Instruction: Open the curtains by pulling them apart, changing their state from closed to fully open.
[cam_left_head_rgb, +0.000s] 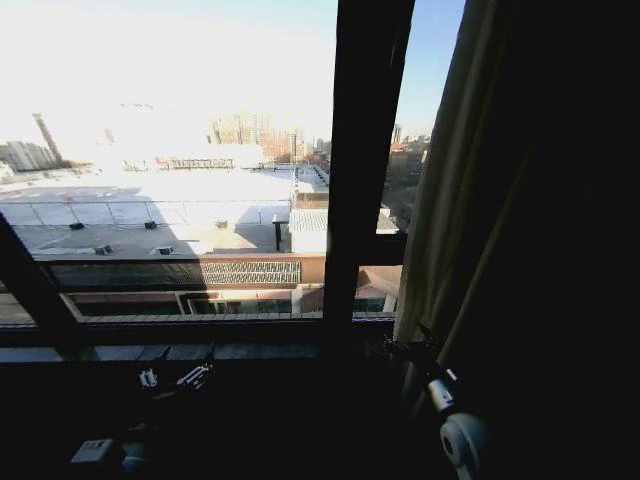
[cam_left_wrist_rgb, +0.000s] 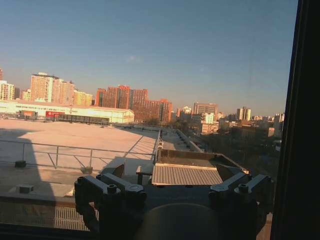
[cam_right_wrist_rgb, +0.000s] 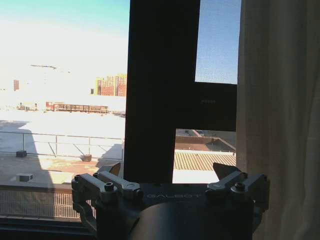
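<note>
Curtain gathered at the right, both hands open

Window glass (cam_left_head_rgb: 170, 180) takes up most of the head view, with a sunlit rooftop and city beyond, crossed by a dark vertical frame bar (cam_left_head_rgb: 365, 160). One curtain (cam_left_head_rgb: 450, 200) hangs bunched in long pleats on the robot's right, past that bar; its right side is lost in shadow. In the right wrist view the same curtain (cam_right_wrist_rgb: 277, 115) hangs just beside the right hand (cam_right_wrist_rgb: 170, 175), off to one side of its fingers and not between them. That hand is open, holding nothing, and sits low by the sill near the curtain's lower part (cam_left_head_rgb: 420, 355). The left hand (cam_left_wrist_rgb: 175, 185) is also open and empty, facing bare glass, well apart from the curtain.
</note>
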